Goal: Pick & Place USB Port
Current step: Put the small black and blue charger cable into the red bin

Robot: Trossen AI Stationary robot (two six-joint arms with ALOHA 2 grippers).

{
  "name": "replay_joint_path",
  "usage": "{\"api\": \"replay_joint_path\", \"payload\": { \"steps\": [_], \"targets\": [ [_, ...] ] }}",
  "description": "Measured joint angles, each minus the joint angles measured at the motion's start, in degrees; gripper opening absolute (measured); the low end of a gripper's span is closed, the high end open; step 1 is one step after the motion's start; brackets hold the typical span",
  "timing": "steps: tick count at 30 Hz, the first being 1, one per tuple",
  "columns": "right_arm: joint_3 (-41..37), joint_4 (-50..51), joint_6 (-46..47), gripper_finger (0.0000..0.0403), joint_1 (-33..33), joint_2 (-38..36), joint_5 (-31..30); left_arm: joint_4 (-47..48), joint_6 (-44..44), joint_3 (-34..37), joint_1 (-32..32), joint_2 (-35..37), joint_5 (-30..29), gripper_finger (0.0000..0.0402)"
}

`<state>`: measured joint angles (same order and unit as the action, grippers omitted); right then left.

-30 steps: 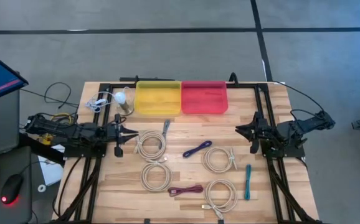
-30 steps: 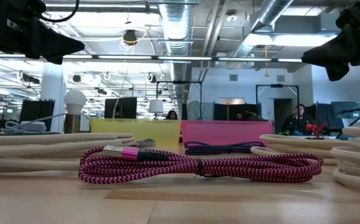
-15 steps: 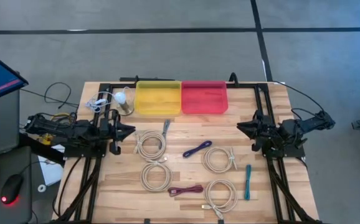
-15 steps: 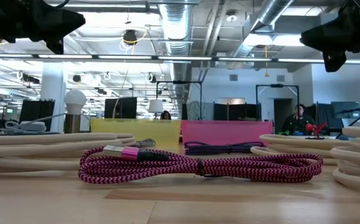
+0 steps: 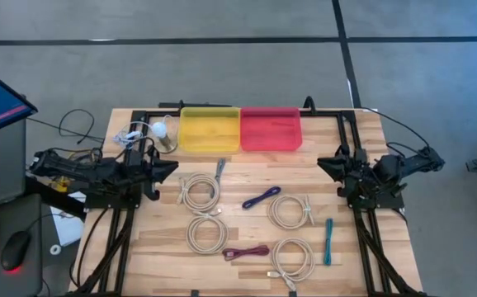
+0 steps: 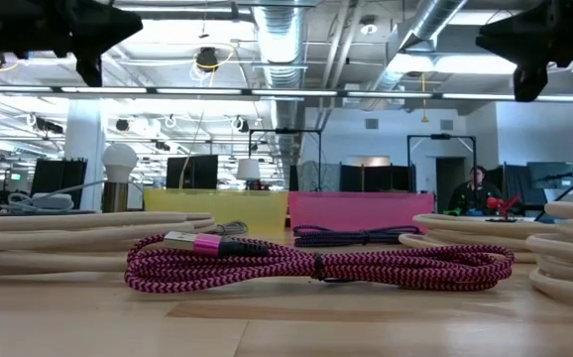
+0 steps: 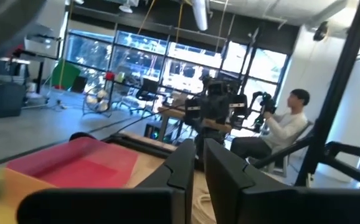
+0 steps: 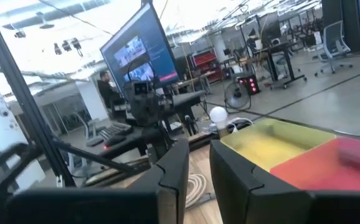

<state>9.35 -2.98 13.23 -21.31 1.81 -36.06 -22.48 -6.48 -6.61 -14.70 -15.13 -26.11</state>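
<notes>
Several USB cables lie flat on the wooden table: cream coils (image 5: 199,193), a purple cable (image 5: 261,197), a magenta cable (image 5: 247,252) (image 6: 316,266), a teal cable (image 5: 328,241) and a grey cable (image 5: 219,170). A yellow bin (image 5: 210,129) and a red bin (image 5: 270,129) stand at the far edge. My left gripper (image 5: 171,169) (image 7: 198,168) hovers by the left side, level, shut and empty. My right gripper (image 5: 323,162) (image 8: 198,168) hovers by the right side, slightly open and empty. Both are high above the cables.
A white lamp bulb (image 5: 162,129) and loose wires (image 5: 127,136) sit at the table's far left corner. Black frame rails (image 5: 346,140) run along both sides. Beyond the table, a person sits in the room (image 7: 286,124).
Both grippers have risen away from the cables. Neither has moved noticeably sideways. Each has tipped up to about level. No cable has moved.
</notes>
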Motion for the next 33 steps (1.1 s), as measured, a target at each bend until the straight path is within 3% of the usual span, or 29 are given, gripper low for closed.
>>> {"api": "replay_joint_path", "payload": {
  "steps": [11,18,27,33],
  "targets": [
    [8.17,4.36,0.36,0.0059,0.38,13.99,-2.66,0.54,4.92,-11.15,0.02,-18.37,-3.95,0.0010],
    [16.41,6.17,-0.82,0.0059,2.39,24.68,-2.75,0.61,5.13,-16.06,0.02,-26.22,-4.22,0.0008],
    [30.15,17.59,-9.31,0.0059,5.75,42.95,-1.43,0.60,11.05,-19.00,0.02,-27.79,-4.34,0.0010],
    [36.01,12.15,-10.32,0.0059,7.83,52.08,-1.44,0.44,10.63,-19.00,0.02,-26.06,-4.34,0.0010]
  ]
}}
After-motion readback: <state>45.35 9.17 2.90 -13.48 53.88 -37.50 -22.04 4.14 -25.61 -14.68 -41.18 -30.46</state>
